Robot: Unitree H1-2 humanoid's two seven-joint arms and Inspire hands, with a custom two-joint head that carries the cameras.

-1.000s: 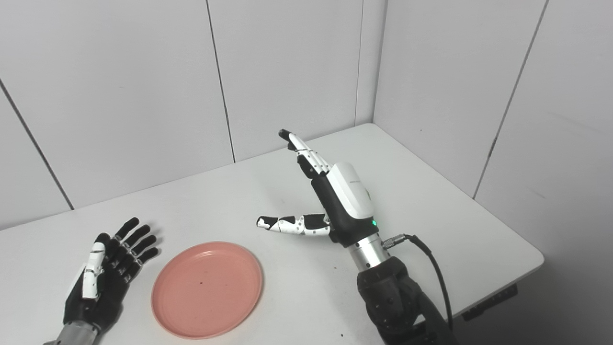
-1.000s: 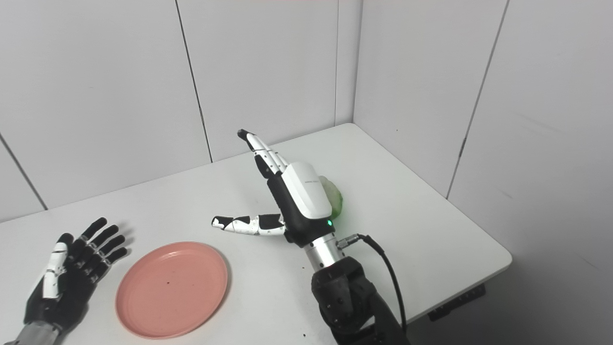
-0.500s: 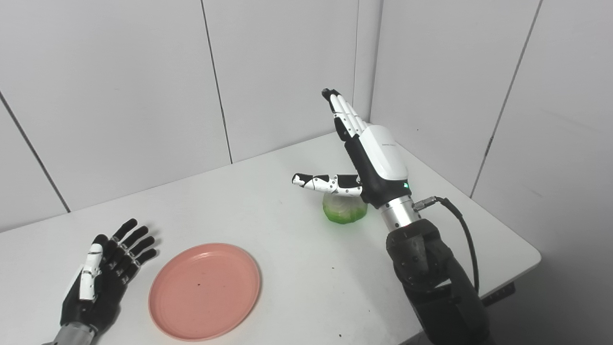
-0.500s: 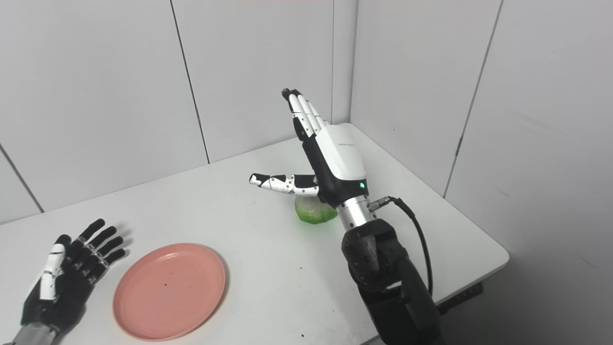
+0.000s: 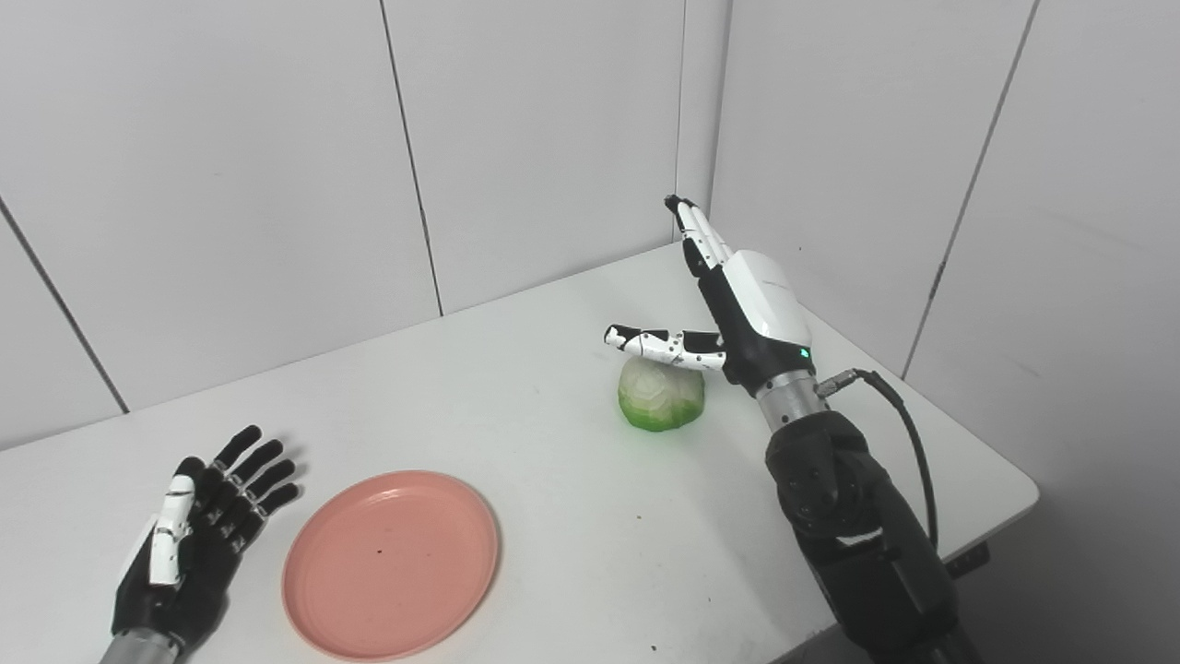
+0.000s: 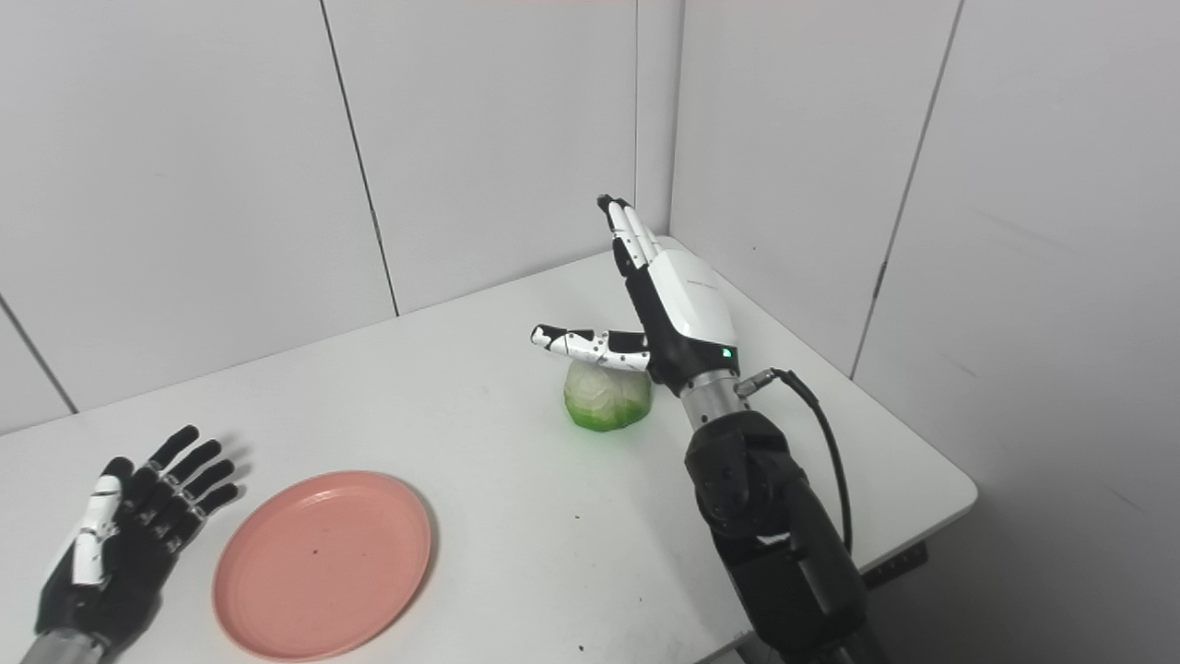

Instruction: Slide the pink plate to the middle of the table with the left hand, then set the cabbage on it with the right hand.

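pink plate (image 5: 391,563): lies flat on the table's near left part, close to the front edge; nothing on it; one small dark speck near its middle
cabbage (image 5: 661,395): sits on the table right of centre, well apart from the plate; pale top, bright green lower part; nothing grips it
right hand (image 5: 743,308): raised above the table just right of the cabbage, holding nothing; fingers (image 5: 697,234) straight together, pointing up toward the back corner; thumb (image 5: 656,343) stretched out sideways to the left over the top of the cabbage; whether the thumb touches the cabbage cannot be told; a small green light glows near the wrist
right arm (image 6: 770,535): dark, comes in from the lower right; a black cable (image 5: 899,424) loops out from the wrist
left hand (image 5: 192,535): lies palm up on the table near its left front, just left of the plate and apart from it; fingers spread, holding nothing
table (image 5: 516,387): white; its far right corner sits in the angle of the grey panel walls (image 5: 230,166)
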